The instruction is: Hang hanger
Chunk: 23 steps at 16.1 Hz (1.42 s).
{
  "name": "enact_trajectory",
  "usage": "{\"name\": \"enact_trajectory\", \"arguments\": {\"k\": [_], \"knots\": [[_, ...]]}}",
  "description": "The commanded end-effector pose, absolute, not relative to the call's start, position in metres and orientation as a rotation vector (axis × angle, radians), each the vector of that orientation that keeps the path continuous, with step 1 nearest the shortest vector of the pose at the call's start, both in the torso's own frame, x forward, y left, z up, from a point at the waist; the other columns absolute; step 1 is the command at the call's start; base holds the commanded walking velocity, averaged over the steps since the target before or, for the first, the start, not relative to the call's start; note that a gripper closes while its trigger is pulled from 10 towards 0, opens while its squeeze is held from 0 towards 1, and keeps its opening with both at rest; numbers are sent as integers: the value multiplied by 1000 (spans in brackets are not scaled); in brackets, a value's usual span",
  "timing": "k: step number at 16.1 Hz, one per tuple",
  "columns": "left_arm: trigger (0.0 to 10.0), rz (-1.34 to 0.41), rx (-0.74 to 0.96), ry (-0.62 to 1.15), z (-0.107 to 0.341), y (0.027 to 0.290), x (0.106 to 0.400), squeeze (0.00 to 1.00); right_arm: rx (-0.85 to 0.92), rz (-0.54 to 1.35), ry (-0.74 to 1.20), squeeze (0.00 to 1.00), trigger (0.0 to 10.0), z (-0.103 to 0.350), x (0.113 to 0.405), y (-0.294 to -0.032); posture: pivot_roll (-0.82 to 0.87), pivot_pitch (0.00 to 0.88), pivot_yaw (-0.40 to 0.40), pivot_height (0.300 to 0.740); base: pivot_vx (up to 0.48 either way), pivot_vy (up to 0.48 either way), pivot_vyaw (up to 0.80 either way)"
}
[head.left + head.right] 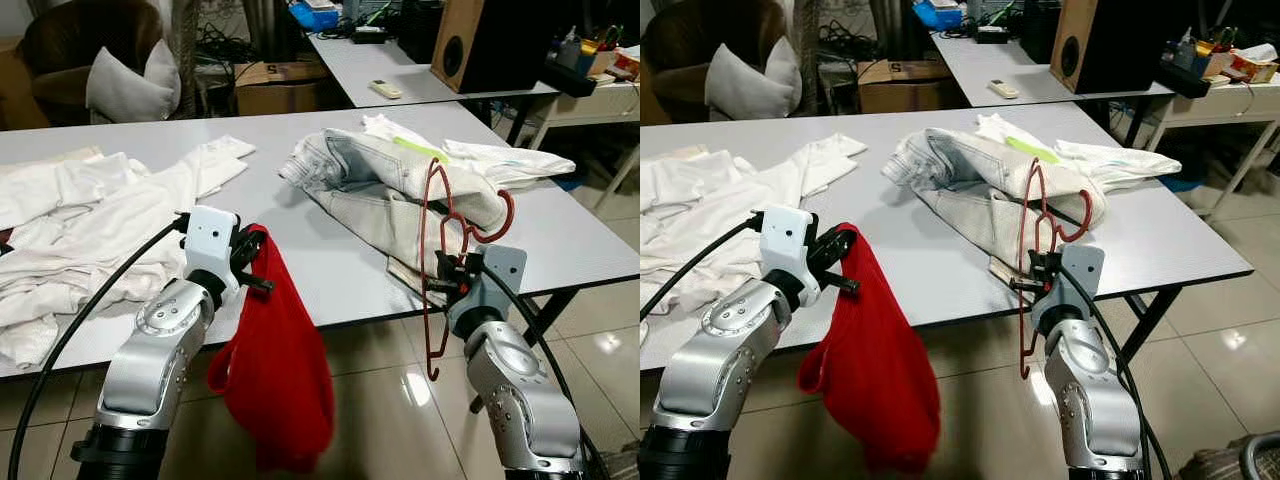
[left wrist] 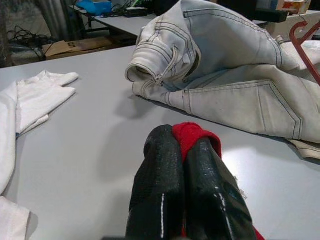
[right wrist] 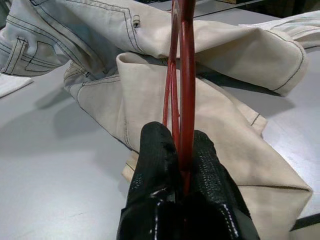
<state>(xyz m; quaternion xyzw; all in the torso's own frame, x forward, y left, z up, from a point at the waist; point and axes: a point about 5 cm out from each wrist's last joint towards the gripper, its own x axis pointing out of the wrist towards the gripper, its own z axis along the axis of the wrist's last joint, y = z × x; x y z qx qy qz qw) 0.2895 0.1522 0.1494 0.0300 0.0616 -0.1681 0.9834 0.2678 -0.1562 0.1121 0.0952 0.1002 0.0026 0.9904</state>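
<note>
**Left eye view: hanger and red garment both held up, not yet joined**

Left eye view is showing the grey table (image 1: pixel 300 250) stretching across the frame, with white clothes (image 1: pixel 90 220) heaped at the robot's left and pale jeans (image 1: pixel 400 190) lying crumpled toward the right edge. In front of the table, the left gripper (image 1: pixel 255 262) is pinching a red garment (image 1: pixel 275 390) by its top — the cloth is hanging down below table height. The right gripper (image 1: pixel 452 272) is clamping the red hanger (image 1: pixel 440 250) at its middle, holding it turned on its side with the hook curling above the jeans.

As I judge it, the dressing step is in hand: garment and hanger are lifted but well apart. The next move is calling for the two arms to close together so a hanger shoulder enters the garment's opening — tricky, since the cloth is hanging bunched.
</note>
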Motion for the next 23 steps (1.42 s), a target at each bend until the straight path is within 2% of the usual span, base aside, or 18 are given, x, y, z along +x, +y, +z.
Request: {"name": "enact_trajectory", "arguments": {"k": [1,9,14,15,18,23], "knots": [[10000,-341,76,83,158,151,292,0,182,2,208,0,10000,111,268,-157,-110,0,11,740,0,0,0],[10000,-353,106,45,175,148,298,0,76,74,172,0,10000,123,270,-170,-119,0,6,740,0,0,0],[10000,-403,183,-81,234,148,330,0,-79,403,81,0,10000,178,275,-192,-131,0,13,740,0,0,0],[10000,-406,191,-122,252,149,344,0,-166,508,80,0,10000,191,270,-201,-129,0,12,740,0,0,0],[10000,-438,234,-196,291,145,371,0,-256,751,84,0,10000,222,249,-216,-125,0,5,740,0,0,0],[10000,-461,315,-241,333,142,401,0,-259,1038,66,0,10000,256,218,-217,-141,0,8,740,0,0,0]]}}
